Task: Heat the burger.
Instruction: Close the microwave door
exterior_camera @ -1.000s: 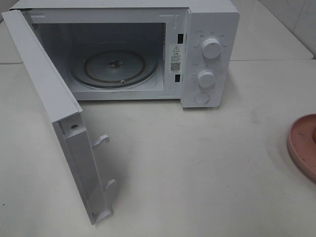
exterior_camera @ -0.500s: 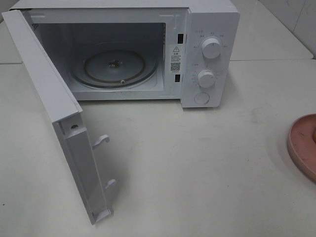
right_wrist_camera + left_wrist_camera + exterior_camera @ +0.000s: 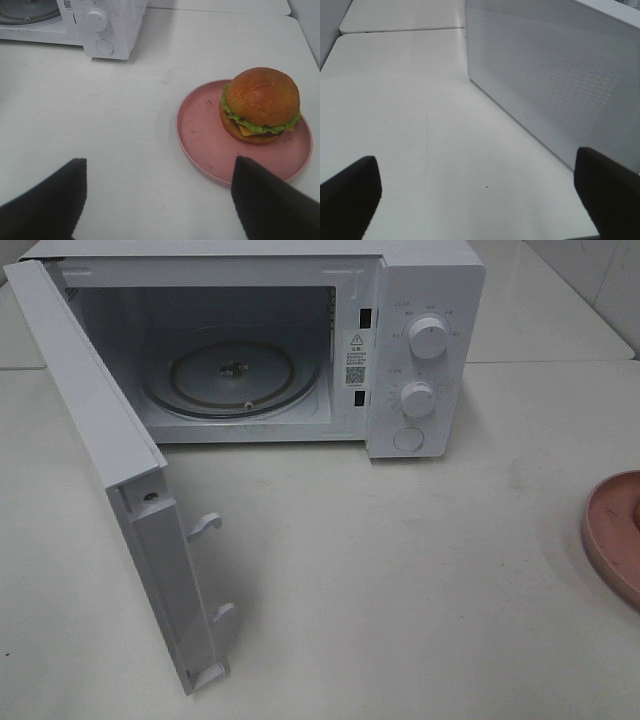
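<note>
Pink plate at table's right edge holds burger, ahead of right gripper: jaws wide, empty, nearer than left.

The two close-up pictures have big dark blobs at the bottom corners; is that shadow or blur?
Neither shadow: in the left wrist view the dark shapes are the open left tool's fingers, soft from closeness; in the right wrist view the right tool blurs likewise, while the burger stays fairly sharp; the high view shows only soft, even light.

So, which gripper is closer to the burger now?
Right. The right gripper hovers open just short of the burger on its pink plate; the left gripper faces the microwave door.
</note>
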Motion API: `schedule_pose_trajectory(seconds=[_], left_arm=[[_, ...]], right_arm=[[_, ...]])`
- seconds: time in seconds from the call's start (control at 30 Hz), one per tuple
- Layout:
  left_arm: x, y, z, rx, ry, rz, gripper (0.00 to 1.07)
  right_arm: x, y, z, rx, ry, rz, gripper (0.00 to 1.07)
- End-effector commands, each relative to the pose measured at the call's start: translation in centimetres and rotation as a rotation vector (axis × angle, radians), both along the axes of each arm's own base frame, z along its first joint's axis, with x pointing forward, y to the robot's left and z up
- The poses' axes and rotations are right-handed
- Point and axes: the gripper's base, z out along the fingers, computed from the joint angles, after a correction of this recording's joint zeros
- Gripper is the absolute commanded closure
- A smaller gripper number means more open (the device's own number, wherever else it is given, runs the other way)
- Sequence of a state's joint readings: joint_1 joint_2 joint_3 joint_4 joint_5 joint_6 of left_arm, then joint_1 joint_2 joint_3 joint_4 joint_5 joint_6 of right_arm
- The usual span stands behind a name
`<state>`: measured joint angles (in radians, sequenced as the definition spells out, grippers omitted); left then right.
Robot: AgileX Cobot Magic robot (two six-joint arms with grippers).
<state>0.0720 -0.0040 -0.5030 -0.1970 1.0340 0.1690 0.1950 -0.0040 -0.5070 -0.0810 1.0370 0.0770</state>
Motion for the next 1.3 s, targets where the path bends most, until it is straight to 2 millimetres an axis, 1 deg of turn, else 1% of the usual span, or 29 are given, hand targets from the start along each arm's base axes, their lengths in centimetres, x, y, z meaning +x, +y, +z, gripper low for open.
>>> schedule_pose_trajectory(seconds=[0.03,1.17,1.3], left_arm=[[-0.33,-0.01,-0.12,0.001,-0.021,-0.002,0.06],[-0.33,-0.01,-0.12,0.001,-0.021,-0.002,0.06],[-0.33,-0.01,-0.12,0.001,-0.021,-0.002,0.06]], right_arm=[[-0.37,-0.07,-0.03,-0.004,-0.031,-0.003,0.31],[-0.37,-0.07,-0.03,-0.004,-0.031,-0.003,0.31],[-0.4,-0.03,-0.03,-0.004,-0.03,-0.033,0.31]])
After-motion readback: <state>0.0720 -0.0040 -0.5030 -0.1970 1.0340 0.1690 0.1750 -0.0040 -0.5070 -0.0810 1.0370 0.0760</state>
